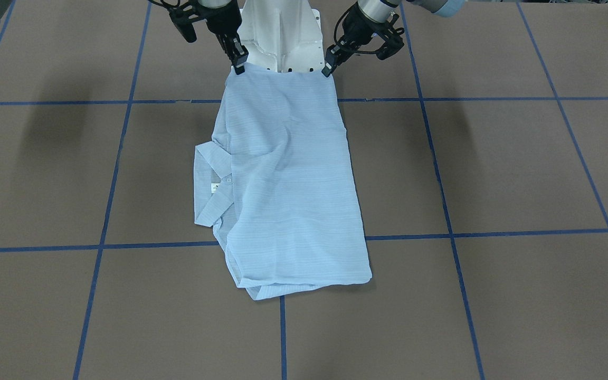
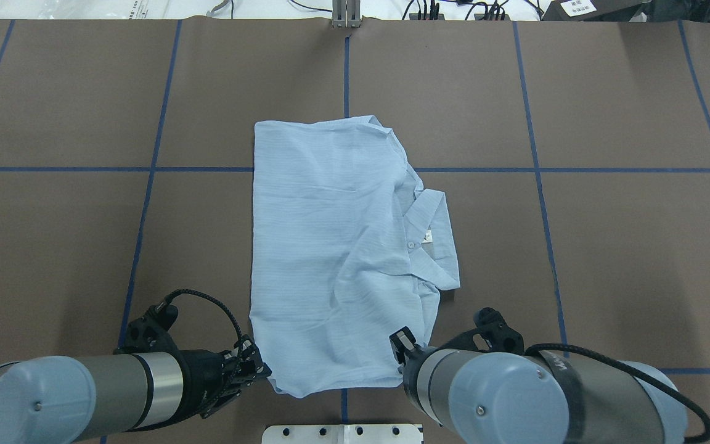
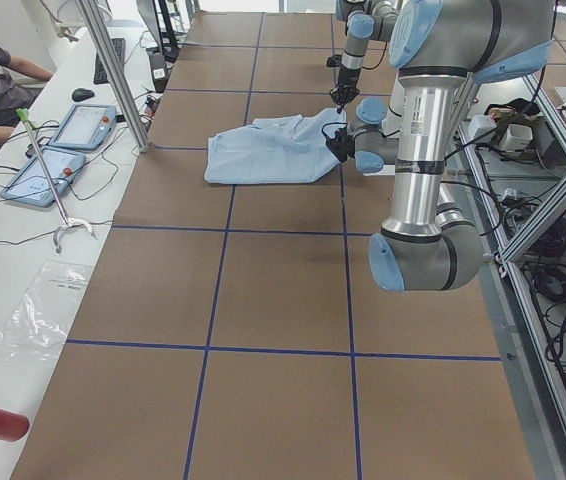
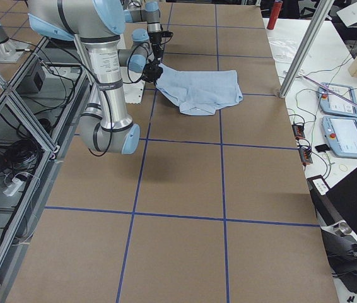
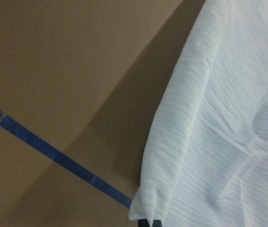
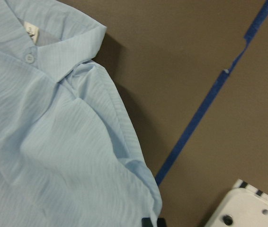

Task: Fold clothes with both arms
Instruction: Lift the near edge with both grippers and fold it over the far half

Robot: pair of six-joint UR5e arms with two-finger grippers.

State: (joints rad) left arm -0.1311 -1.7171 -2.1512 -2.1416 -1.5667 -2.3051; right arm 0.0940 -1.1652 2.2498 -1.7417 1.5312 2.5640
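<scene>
Left of the white base (image 2: 342, 433), your left gripper (image 2: 261, 372) pinches a near corner of the shirt (image 2: 324, 246), which lies half-folded just beyond the base. The right gripper (image 1: 239, 67) pinches the other near corner. Next, likely lift both together and fold forward.

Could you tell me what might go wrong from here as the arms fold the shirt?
1. The left gripper and right gripper each pinch only a corner tip of the shirt; one could slip out, skewing the fold.
2. The collar juts out on the robot's right; folding over it may crumple it.
</scene>
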